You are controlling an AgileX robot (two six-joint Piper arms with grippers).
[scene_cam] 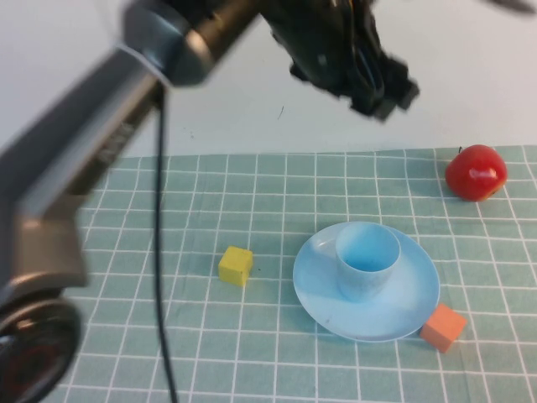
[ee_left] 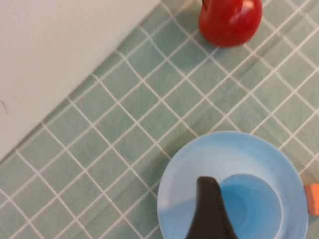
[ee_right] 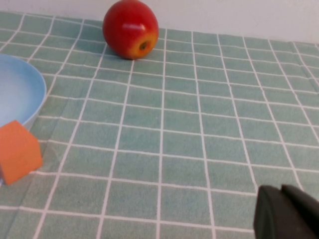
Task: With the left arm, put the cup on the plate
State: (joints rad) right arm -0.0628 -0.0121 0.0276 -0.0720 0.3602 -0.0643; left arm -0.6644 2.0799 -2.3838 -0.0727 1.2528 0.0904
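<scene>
The light blue cup [scene_cam: 367, 260] stands upright on the light blue plate [scene_cam: 419, 311], right of the mat's middle. My left gripper [scene_cam: 382, 96] is raised high above and behind the cup, apart from it, open and empty. In the left wrist view one black finger [ee_left: 209, 209] shows over the cup [ee_left: 254, 204] and the plate [ee_left: 199, 159]; the other finger is out of frame. My right gripper [ee_right: 281, 191] is out of the high view; in the right wrist view it is shut and low over the mat, right of the plate [ee_right: 20, 94].
A red apple [scene_cam: 476, 172] lies at the back right of the green checked mat. A yellow cube [scene_cam: 236, 265] sits left of the plate. An orange cube [scene_cam: 443, 327] touches the plate's front right rim. The left arm's black cable [scene_cam: 161, 252] hangs at the left.
</scene>
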